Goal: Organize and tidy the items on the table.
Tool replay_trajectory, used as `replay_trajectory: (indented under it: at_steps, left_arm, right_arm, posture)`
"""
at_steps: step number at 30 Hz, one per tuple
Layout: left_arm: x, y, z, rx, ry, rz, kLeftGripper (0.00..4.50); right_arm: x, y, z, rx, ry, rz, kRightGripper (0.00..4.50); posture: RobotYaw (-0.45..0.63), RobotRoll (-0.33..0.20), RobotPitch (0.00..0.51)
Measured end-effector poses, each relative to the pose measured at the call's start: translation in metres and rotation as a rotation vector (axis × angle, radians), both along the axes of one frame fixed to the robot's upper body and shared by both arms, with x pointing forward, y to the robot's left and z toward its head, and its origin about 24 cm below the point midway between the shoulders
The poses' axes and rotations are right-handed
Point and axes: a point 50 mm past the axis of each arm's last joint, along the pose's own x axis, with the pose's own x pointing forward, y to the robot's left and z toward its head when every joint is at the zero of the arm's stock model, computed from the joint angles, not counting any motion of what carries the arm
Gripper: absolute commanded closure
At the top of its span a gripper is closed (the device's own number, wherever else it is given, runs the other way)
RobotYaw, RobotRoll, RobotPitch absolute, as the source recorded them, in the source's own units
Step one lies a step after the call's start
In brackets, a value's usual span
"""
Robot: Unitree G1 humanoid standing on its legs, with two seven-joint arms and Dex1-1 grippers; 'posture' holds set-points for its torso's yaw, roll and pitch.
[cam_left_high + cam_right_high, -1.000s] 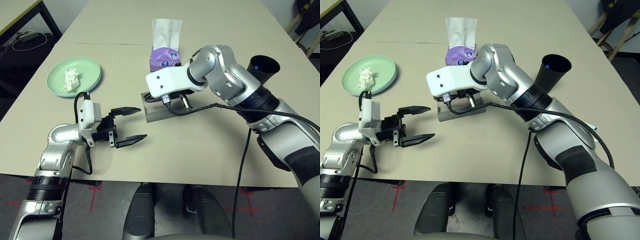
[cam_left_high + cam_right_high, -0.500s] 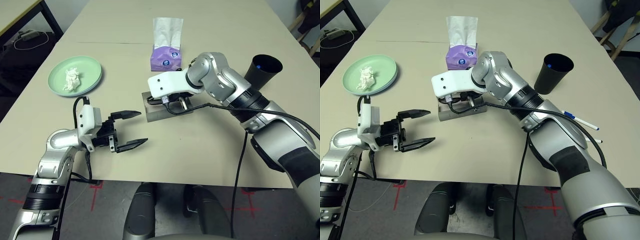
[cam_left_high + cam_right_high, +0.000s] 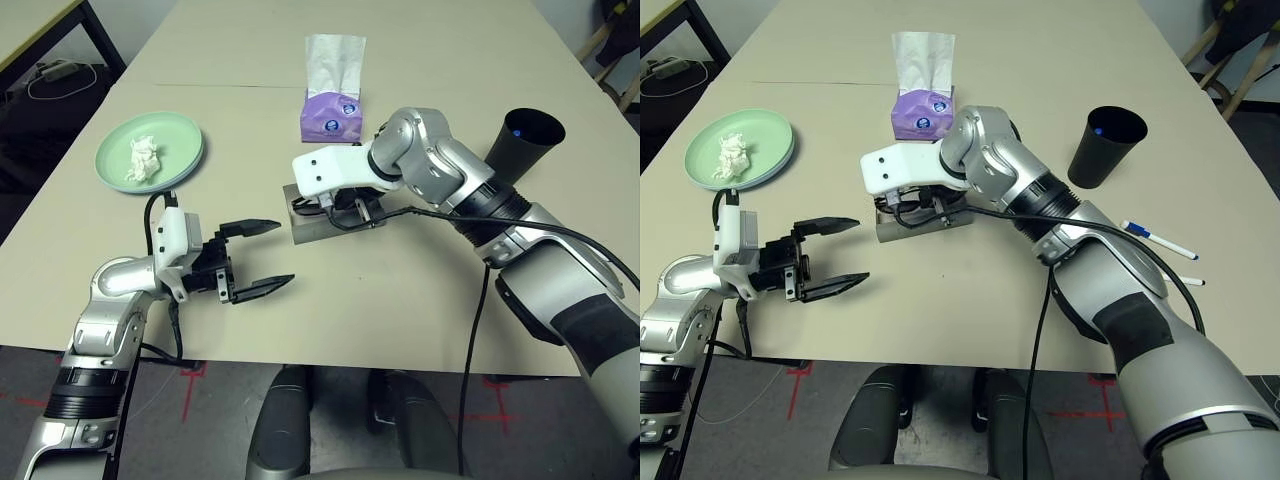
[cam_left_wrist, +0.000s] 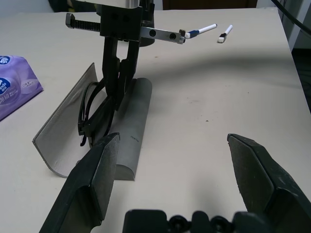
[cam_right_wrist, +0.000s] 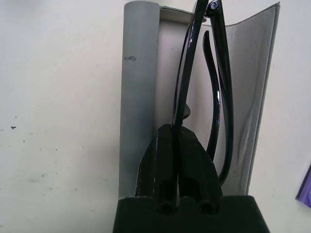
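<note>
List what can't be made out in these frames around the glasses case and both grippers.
- Sunglasses in the glasses case: head views partly hide them behind the right gripper and its white wrist housing; only the wrist views show them clearly.
- Whether the sunglasses already rest on the case lining: not settled in either wrist view.
- Text on the purple tissue pack: too small in head views, cut off by the edge in the left wrist view.
- Inside of the black cup: too dark.

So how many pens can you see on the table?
2. Both white pens lie on the table's right side, in front of the black cup: one with a blue tip nearer the cup, the other mostly hidden by the right arm. More could be hidden.
</note>
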Motion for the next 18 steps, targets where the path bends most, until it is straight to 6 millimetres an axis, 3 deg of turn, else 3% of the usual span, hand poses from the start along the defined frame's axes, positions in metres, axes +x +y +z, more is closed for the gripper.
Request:
replay_trajectory:
  at_steps: [18]
  left_arm:
    - [0.0006,-0.0001,-0.0001,-0.003,0.000,0.003,0.00]
  right_arm:
    - [-0.0062,0.0031,-0.0008,-0.004,0.053,0.001,4.47]
  posture:
    - [0.28,0.000,0.193]
